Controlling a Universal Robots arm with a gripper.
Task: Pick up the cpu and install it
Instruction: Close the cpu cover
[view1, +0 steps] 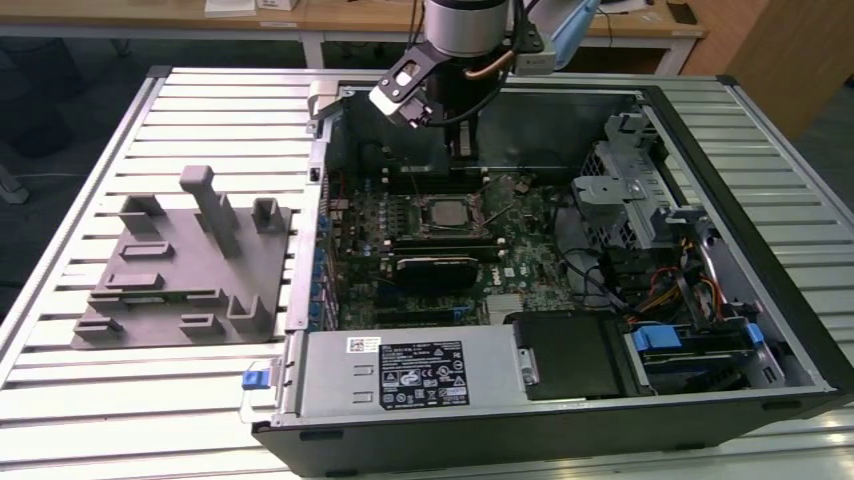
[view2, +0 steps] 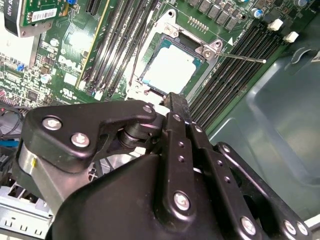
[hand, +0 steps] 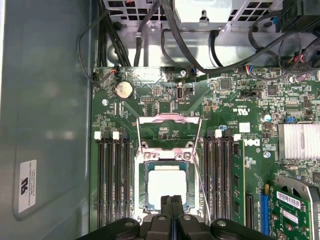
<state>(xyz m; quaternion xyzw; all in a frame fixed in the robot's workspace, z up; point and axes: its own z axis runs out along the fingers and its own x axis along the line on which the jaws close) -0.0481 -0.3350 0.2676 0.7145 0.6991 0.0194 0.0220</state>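
The cpu (view1: 443, 212) is a pale silvery square lying flat in its socket on the green motherboard (view1: 534, 250) inside the open computer case. In both wrist views the cpu (view2: 170, 69) (hand: 166, 184) shows its bright metal top, with the socket's load plate (hand: 167, 131) swung open beside it. My gripper (view1: 461, 152) hangs above the board just behind the socket. Its two black fingers (hand: 171, 201) are pressed together with nothing between them, their tips (view2: 176, 100) well above the board and the cpu.
A grey plastic tray (view1: 187, 265) with upright posts lies on the slatted table at the exterior view's left. The case holds a power supply (view1: 400, 372) at the front, a drive cage (view1: 641, 200) and cables (view1: 667, 295) at the right, and memory slots (hand: 112, 180) flanking the socket.
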